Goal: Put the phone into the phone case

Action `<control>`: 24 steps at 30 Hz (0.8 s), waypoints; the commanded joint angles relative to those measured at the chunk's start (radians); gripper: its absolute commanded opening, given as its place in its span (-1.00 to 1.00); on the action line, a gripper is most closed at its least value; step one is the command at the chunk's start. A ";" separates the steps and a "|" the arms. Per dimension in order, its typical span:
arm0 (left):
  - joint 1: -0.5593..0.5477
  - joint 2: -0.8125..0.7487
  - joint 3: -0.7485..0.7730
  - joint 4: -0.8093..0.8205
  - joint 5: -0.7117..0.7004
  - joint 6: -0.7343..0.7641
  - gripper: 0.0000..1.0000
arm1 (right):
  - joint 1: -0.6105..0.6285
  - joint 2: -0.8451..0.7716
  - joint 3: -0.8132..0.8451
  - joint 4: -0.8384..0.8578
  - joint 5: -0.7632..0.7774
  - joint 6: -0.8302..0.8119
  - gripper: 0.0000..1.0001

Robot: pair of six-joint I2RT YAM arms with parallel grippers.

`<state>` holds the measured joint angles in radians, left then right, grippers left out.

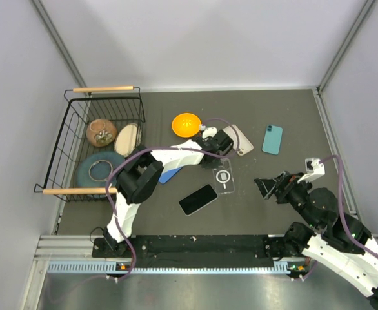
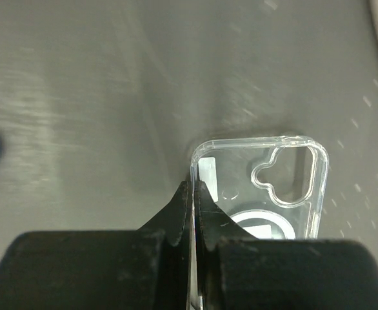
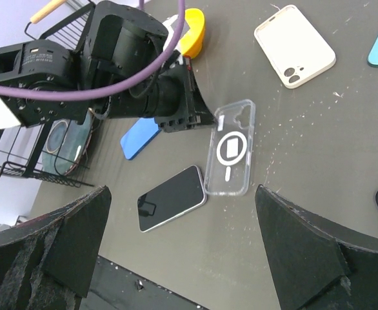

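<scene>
L hand [image 2: 194, 194] tight on phone case [image 2: 298, 194] rim; R hand [image 1: 262, 188] wide apart; phone [image 1: 198, 199] just beside case.

We count two grippers: one left gripper [image 1: 218, 144] and one right gripper [image 1: 264, 187]. On the table [image 1: 286, 116] we count one phone [image 1: 198, 199] with a black screen, one transparent phone case [image 1: 223, 176], one beige phone [image 1: 242, 140] case, one teal-backed phone [image 1: 272, 139] and one blue flat item [image 1: 167, 175], partly hidden. We count one orange bowl [image 1: 186, 124] and one wire basket [image 1: 67, 139] with two wooden handles [image 1: 103, 89]. Inside the basket we count three items: one brown round object [image 1: 101, 132], one pale oval object [image 1: 128, 138] and one blue-grey round dish [image 1: 86, 173].
</scene>
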<state>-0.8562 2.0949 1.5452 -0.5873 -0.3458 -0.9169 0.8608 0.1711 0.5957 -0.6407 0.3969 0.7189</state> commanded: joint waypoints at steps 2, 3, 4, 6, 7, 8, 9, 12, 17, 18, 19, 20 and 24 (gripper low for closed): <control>-0.055 -0.072 -0.036 0.170 0.217 0.225 -1.00 | -0.009 -0.012 0.029 -0.016 0.033 0.013 0.87; -0.064 -0.075 -0.037 0.173 0.218 0.240 -1.00 | -0.008 -0.012 0.029 -0.020 0.037 0.016 0.87; -0.075 -0.075 -0.039 0.173 0.217 0.263 -1.00 | -0.008 -0.012 0.029 -0.022 0.042 0.016 0.87; -0.099 -0.075 -0.043 0.175 0.221 0.271 -1.00 | -0.008 -0.010 0.030 -0.031 0.049 0.020 0.87; -0.107 -0.075 -0.046 0.173 0.235 0.274 -1.00 | -0.008 -0.012 0.030 -0.034 0.051 0.020 0.86; -0.118 -0.078 -0.050 0.172 0.241 0.274 -1.00 | -0.008 -0.010 0.032 -0.037 0.057 0.025 0.86; -0.119 -0.079 -0.059 0.165 0.248 0.276 -1.00 | -0.008 -0.012 0.032 -0.040 0.059 0.027 0.86; -0.124 -0.110 -0.082 0.135 0.249 0.266 -0.32 | -0.008 -0.012 0.036 -0.050 0.059 0.031 0.86; -0.124 -0.257 -0.146 0.110 0.277 0.384 0.79 | -0.008 -0.015 0.041 -0.060 0.059 0.036 0.86; -0.124 -0.278 -0.155 0.104 0.293 0.432 0.81 | -0.008 -0.013 0.044 -0.062 0.060 0.034 0.85; -0.124 -0.297 -0.161 0.066 0.319 0.538 0.83 | -0.006 -0.016 0.044 -0.062 0.059 0.036 0.85; -0.124 -0.323 -0.163 0.035 0.336 0.585 0.84 | -0.008 -0.021 0.042 -0.062 0.057 0.036 0.85; -0.124 -0.334 -0.180 -0.107 0.324 0.752 0.87 | -0.008 -0.035 0.039 -0.062 0.062 0.037 0.85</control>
<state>-0.9806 1.8091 1.3838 -0.5591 -0.0437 -0.4011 0.8608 0.1631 0.5968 -0.7052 0.4435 0.7460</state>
